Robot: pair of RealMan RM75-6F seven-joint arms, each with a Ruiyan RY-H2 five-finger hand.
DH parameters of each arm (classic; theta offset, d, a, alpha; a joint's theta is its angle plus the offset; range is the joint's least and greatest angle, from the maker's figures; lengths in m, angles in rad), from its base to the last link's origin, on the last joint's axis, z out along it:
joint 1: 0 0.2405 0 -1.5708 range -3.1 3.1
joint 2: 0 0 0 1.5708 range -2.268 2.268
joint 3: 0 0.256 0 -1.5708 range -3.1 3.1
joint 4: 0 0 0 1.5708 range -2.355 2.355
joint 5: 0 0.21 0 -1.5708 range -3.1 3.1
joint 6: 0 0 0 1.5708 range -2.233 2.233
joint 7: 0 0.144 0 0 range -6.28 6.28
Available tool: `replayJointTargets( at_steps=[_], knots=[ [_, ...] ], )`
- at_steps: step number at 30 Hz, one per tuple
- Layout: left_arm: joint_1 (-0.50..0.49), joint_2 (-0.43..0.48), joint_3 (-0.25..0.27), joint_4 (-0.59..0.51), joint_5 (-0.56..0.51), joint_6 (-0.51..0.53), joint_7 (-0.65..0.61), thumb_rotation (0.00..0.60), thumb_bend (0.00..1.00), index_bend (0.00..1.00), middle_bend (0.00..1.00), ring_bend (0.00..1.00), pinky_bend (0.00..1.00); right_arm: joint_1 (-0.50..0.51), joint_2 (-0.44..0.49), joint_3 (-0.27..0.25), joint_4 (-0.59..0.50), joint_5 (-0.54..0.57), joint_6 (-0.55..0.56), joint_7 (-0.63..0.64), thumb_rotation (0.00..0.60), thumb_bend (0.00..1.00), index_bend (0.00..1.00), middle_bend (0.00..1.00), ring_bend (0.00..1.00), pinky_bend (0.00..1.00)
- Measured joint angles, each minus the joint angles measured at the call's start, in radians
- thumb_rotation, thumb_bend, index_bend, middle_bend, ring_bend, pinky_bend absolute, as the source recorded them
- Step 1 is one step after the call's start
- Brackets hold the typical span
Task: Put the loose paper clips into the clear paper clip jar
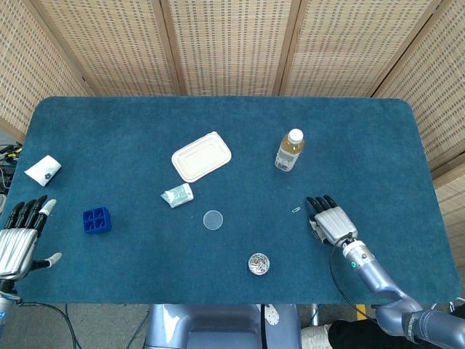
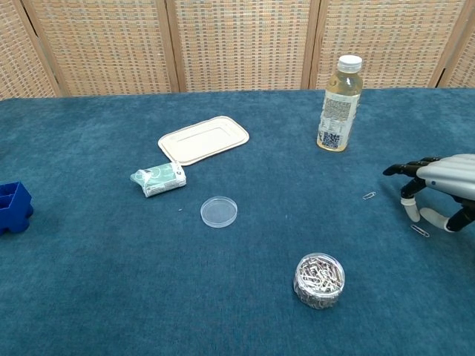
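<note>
**Right robot hand hovering by loose clips, nothing picked yet**

Right robot hand (image 2: 438, 184) sits low at the right side of the table (image 1: 109, 131), fingers spread and hanging down, holding nothing. One loose paper clip (image 2: 420, 231) lies just beside its fingertips (image 2: 410, 213), at about 6 o'clock from them in the chest view. A second paper clip (image 2: 369, 196) lies near, at about 9 o'clock from the hand. The clear jar (image 2: 319, 280), lid off and already well filled with clips, stands well apart at about 8 o'clock. Its round clear lid (image 2: 219, 211) rests flat further out at 9 o'clock. Bottle (image 2: 338, 104) at about 10 o'clock.

Left robot hand (image 1: 18, 236) is parked at the table's far left edge, fingers apart, empty.

Judgement: step in hand is pinching the nearer clip. To do it well, bring thumb and one finger down either side of the wire, press lightly into the cloth, and close slowly; a flat clip on fabric could slide or flip away. Lift straight, then carry over the jar mouth before releasing.
</note>
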Motion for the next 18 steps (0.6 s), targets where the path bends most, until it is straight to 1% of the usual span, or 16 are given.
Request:
replayJointTargets(
  at_steps=[8, 18],
  knots=[
    [0.000, -0.002, 0.001, 0.001, -0.001, -0.001, 0.003, 0.600, 0.00, 0.00, 0.00, 0.00, 0.00, 0.007, -0.013, 0.001, -0.007, 0.001, -0.010, -0.018, 0.600, 0.60, 0.51, 0.01, 0.00, 0.00],
    [-0.001, -0.003, 0.001, 0.001, -0.002, -0.002, 0.004, 0.600, 0.00, 0.00, 0.00, 0.00, 0.00, 0.008, 0.000, -0.027, -0.057, -0.035, -0.015, -0.043, 0.600, 0.60, 0.52, 0.01, 0.00, 0.00]
  ],
)
